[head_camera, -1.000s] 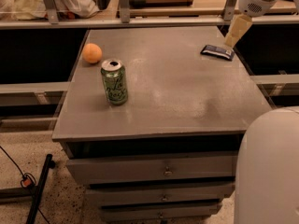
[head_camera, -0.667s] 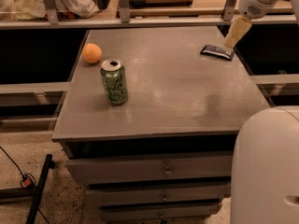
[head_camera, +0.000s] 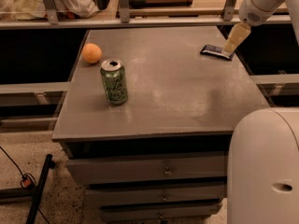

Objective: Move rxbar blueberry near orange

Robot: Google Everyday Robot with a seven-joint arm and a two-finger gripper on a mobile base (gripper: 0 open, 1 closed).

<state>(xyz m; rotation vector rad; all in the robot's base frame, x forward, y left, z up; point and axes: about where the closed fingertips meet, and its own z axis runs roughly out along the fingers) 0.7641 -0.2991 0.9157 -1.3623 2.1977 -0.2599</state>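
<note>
The rxbar blueberry point(head_camera: 215, 51), a flat dark bar, lies near the far right edge of the grey table point(head_camera: 177, 92). The orange point(head_camera: 92, 53) sits near the far left edge. My gripper point(head_camera: 232, 46) hangs from the white arm at the upper right, its pale fingers point(head_camera: 236, 37) pointing down at the right end of the bar. It is right over or touching that end; I cannot tell which.
A green soda can point(head_camera: 114, 82) stands upright on the left half of the table, in front of the orange. The robot's white body point(head_camera: 264, 167) fills the lower right. Drawers sit under the table front. A rail and shelf run behind the table.
The view has not shifted. The gripper stays near the bar's right end; the bar, orange and can have not moved.
</note>
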